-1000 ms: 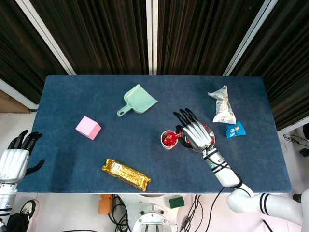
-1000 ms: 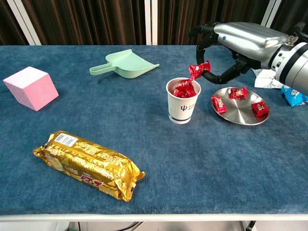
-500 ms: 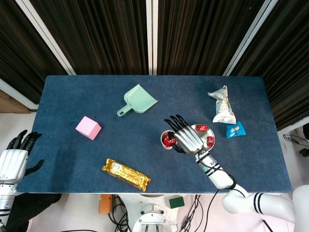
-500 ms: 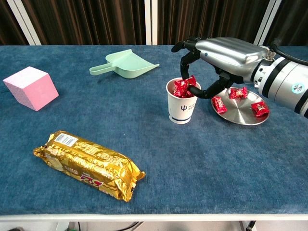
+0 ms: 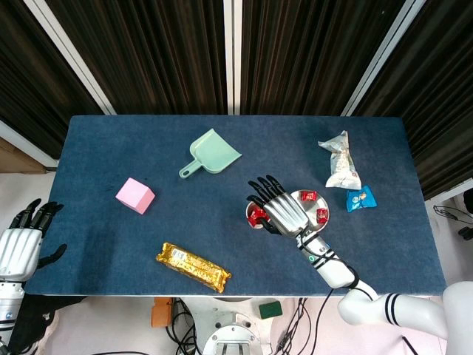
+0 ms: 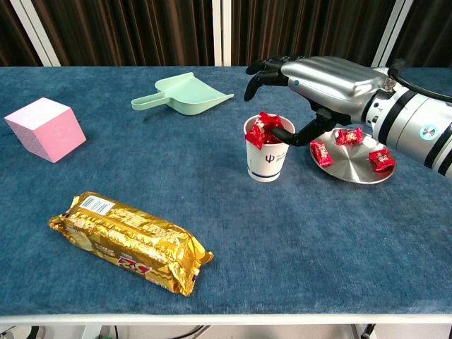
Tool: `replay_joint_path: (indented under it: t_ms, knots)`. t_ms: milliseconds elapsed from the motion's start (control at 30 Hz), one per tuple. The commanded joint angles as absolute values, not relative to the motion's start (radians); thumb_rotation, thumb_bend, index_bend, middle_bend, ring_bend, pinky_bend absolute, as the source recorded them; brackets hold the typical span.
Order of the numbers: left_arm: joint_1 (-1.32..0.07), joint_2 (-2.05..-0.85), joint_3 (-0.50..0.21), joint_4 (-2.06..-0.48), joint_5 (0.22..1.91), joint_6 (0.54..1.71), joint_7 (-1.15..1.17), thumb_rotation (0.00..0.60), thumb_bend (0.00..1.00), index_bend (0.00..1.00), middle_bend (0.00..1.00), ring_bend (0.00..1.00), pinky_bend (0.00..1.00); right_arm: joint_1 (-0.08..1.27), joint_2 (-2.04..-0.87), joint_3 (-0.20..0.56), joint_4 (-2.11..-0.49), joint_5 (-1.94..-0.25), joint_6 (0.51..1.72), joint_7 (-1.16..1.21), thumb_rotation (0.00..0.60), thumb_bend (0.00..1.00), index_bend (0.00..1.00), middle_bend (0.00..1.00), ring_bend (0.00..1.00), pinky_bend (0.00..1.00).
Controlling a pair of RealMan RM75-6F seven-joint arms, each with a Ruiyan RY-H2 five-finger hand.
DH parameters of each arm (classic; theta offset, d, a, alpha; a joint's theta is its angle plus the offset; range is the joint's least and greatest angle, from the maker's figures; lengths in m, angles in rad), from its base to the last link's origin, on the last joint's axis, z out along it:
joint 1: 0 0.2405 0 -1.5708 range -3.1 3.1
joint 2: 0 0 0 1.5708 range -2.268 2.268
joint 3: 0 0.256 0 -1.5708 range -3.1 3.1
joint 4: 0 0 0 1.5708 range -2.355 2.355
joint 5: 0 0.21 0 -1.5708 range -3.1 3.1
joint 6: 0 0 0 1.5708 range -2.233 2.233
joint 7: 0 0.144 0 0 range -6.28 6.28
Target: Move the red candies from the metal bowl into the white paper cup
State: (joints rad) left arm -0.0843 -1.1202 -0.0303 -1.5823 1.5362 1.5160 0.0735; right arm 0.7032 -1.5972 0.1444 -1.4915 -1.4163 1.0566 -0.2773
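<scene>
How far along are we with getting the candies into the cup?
Done: several red candies sit heaped at the white paper cup rim. In hand: the right hand hovers over the cup with fingers spread, holding nothing. Left: three candies lie in the metal bowl. The left hand waits off the table edge, idle.
</scene>
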Motion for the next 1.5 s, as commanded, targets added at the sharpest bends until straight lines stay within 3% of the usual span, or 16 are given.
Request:
replay_joint_path:
  t_ms: [33, 567, 733, 933, 1167, 1500]
  knots:
    - [-0.084, -1.12, -0.031, -1.582, 1.536, 1.516, 0.074, 0.6, 0.19, 0.18, 0.15, 0.06, 0.21, 0.701, -1.594, 0.144, -1.491, -1.42, 1.062, -0.275, 0.6, 0.43, 0.23, 0.03, 0.0, 0.0]
    - [-0.086, -1.124, -0.03, -1.586, 1.535, 1.512, 0.087, 0.6, 0.19, 0.18, 0.15, 0.06, 0.21, 0.614, -1.465, 0.142, -1.51, -1.43, 1.172, -0.166, 0.6, 0.43, 0.21, 0.03, 0.0, 0.0]
    - [-0.087, -1.126, -0.03, -1.59, 1.534, 1.511, 0.094, 0.6, 0.19, 0.18, 0.15, 0.06, 0.21, 0.552, -1.413, 0.133, -1.476, -1.431, 1.232, -0.053, 0.6, 0.43, 0.16, 0.03, 0.0, 0.0]
    - [-0.083, -1.126, -0.03, -1.593, 1.536, 1.519, 0.094, 0.6, 0.19, 0.18, 0.15, 0.06, 0.21, 0.425, -1.354, 0.101, -1.323, -1.393, 1.315, 0.091, 0.6, 0.43, 0.09, 0.01, 0.0, 0.0]
    - [-0.078, -1.127, -0.033, -1.592, 1.54, 1.534, 0.089, 0.6, 0.19, 0.18, 0.15, 0.06, 0.21, 0.285, -1.317, 0.034, -1.134, -1.364, 1.32, 0.307, 0.6, 0.45, 0.03, 0.0, 0.0, 0.0]
    - [-0.071, -1.133, -0.041, -1.589, 1.529, 1.547, 0.089, 0.6, 0.19, 0.18, 0.15, 0.06, 0.21, 0.149, -1.329, 0.01, -1.075, -1.378, 1.43, 0.314, 0.6, 0.44, 0.0, 0.0, 0.0, 0.0]
